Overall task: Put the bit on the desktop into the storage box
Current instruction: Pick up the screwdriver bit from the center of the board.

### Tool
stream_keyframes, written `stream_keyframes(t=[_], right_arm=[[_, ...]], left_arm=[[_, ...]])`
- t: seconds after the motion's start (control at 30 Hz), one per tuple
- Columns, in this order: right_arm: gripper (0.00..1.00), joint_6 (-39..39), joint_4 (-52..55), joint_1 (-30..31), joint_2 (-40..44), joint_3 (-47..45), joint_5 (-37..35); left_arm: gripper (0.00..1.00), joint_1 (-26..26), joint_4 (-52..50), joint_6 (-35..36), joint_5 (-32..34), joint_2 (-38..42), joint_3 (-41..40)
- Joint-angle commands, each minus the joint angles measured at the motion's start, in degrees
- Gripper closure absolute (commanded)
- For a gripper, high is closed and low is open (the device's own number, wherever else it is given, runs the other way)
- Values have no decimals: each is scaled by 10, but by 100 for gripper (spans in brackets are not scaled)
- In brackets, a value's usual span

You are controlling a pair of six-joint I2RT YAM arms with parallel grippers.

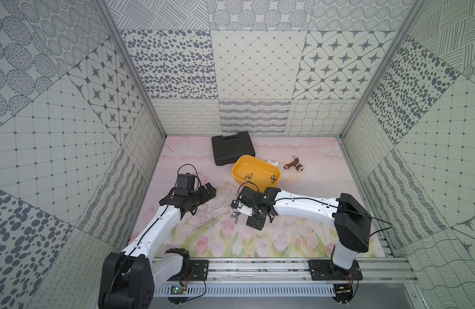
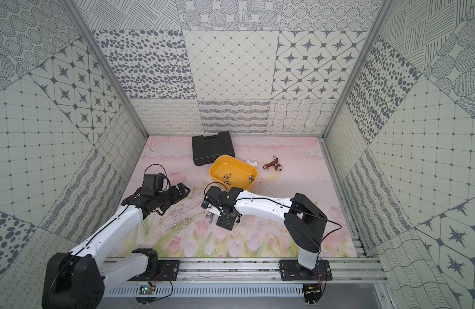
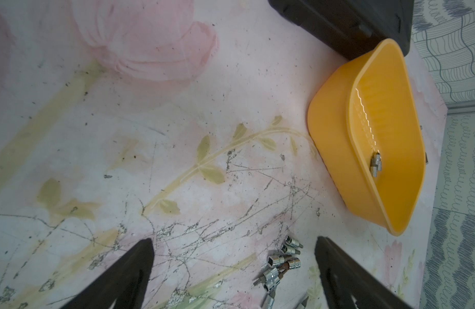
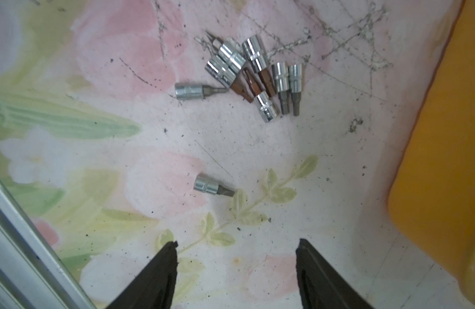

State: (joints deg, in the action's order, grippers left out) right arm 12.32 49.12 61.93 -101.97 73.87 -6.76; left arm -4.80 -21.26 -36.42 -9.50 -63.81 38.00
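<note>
Top views: the storage box [image 1: 257, 166] is sitting mid-desk, just in front of the black tool case [image 1: 232, 148]; stored bits [image 1: 248, 176] are lying inside it in two small groups; the desk [image 1: 311, 192] is showing a scratched floral print; loose bits [image 1: 235, 214] are lying in a small heap on the near side of the box, just beside the right arm's wrist; a brown tap fitting [image 1: 294, 164] and a small white piece [image 1: 272, 162] are lying beside the box, toward the right arm's side; the left jaws are standing spread, well apart from the heap; the right jaws are pointing down by the heap, their gap being hard to read here.

Left wrist: the left jaws are standing wide apart above the desk; the loose bits [image 3: 282, 262] are lying between the two fingers, closer to one; the storage box [image 3: 335, 149] is sitting farther ahead, stored bits [image 3: 375, 166] resting against its inner wall; the tool case [image 3: 351, 24] is lying beyond it.

Right wrist: the right jaws are standing spread, hovering over the desk; a lone bit [image 4: 213, 186] is lying ahead of the fingertips, touching neither; the heap of loose bits [image 4: 255, 77] is lying farther on, several showing rusty brown tips; the storage box wall [image 4: 445, 160] is filling one side; an aluminium rail [image 4: 30, 240] is crossing the opposite corner.
</note>
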Motion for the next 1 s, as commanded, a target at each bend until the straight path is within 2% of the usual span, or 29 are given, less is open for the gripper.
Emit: stream_keyframes(t=[0.0,0.33,0.5,0.6,0.7,0.97], right_arm=[[28,15,4,2,-3,10,-6],[33,41,6,6,-24,7,-17],[34,9,6,6,-12,1,-3],[34,-43,8,6,0,-3,-13],[35,-133,23,2,5,-1,-19],[35,-386,25,-10,50,-55,58]], left_arm=[[1,5,3,3,-11,4,-2],[1,7,0,6,-10,6,-5],[1,9,-1,6,-10,10,-9],[1,10,0,7,-10,11,-9],[1,10,-2,7,-10,13,-9],[1,13,-4,9,-5,22,-7]])
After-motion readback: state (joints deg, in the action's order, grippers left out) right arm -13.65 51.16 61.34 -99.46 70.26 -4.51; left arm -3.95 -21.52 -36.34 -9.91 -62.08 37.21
